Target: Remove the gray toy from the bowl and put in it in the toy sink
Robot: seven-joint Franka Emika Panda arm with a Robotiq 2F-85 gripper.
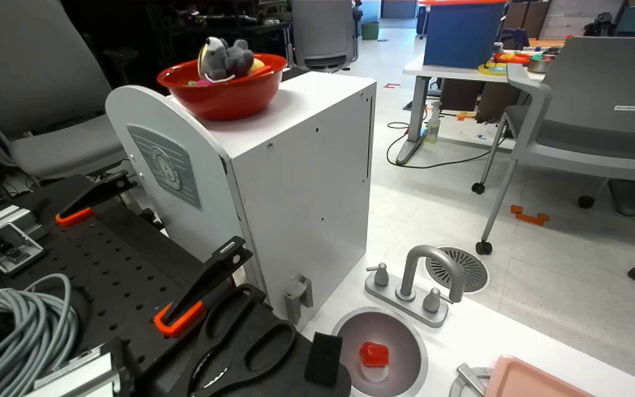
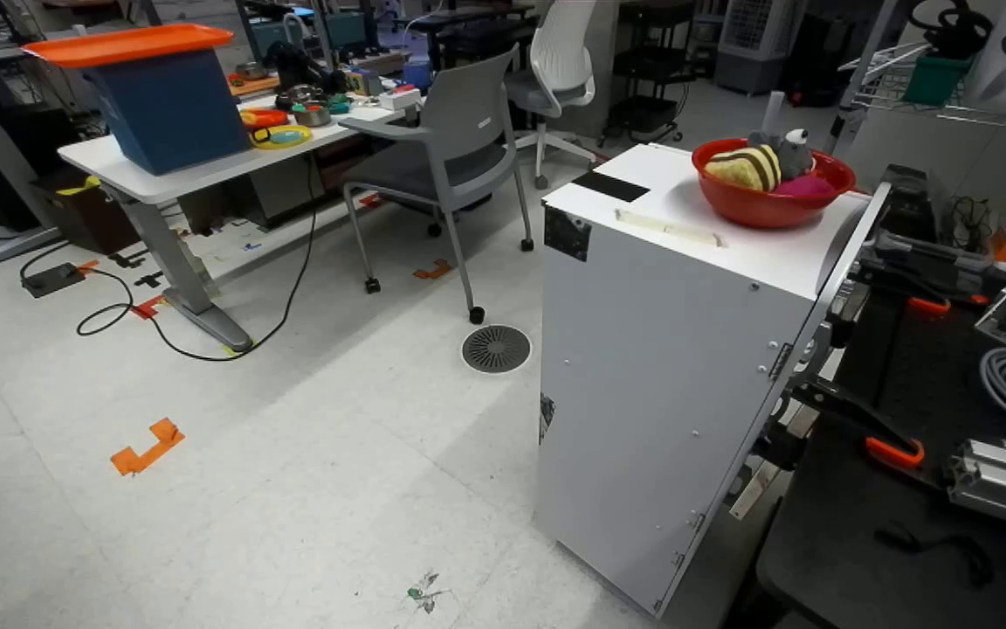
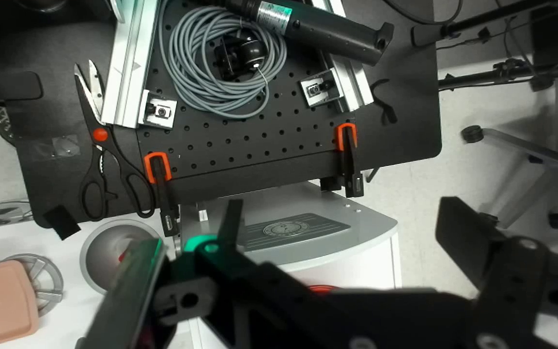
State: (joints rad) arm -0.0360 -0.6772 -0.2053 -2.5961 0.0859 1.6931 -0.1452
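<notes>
Atop white cabinet [image 1: 312,171], far left in exterior view, gray toy [image 1: 229,59] sat in bowl [image 1: 229,102]; removal undone. Near right, toy sink [image 1: 407,344] held red piece [image 1: 374,354]; placing pending too. Gripper [image 3: 340,208] gaped wide, empty.

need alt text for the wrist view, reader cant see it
Black two-fingered pincer, wide open and empty, spans the bottom; a sliver of round red plastic bowl shows behind it. Lower left, a partly hidden round gray toy sink holds something red. Above, black-handled metal scissors and coiled gray cable lie on a black table.
</notes>
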